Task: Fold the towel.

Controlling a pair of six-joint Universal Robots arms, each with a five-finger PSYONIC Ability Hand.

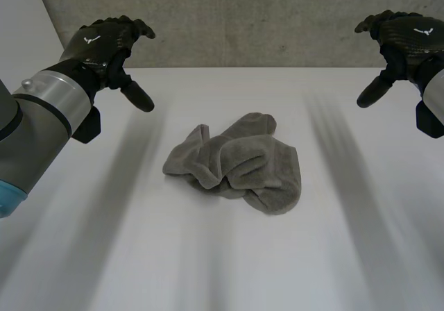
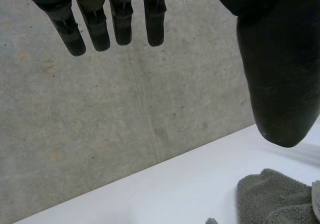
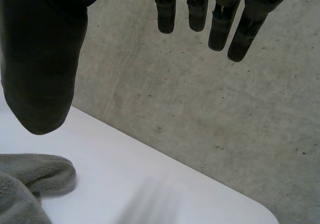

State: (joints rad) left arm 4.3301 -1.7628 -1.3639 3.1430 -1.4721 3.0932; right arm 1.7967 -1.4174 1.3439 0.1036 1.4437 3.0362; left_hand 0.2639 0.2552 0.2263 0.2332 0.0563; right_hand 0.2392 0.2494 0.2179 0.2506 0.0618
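whole crumpled towel [image 1: 239, 162] in head view, its edges from wrists.

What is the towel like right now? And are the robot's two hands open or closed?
towel: crumpled in a heap on the table, not folded.
left hand: open, holding nothing, apart from the towel.
right hand: open, holding nothing, apart from the towel.

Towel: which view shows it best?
Head view: the whole crumpled towel is visible there, lying on the white table. The left wrist view catches one bunched edge; the right wrist view catches a rounded fold.
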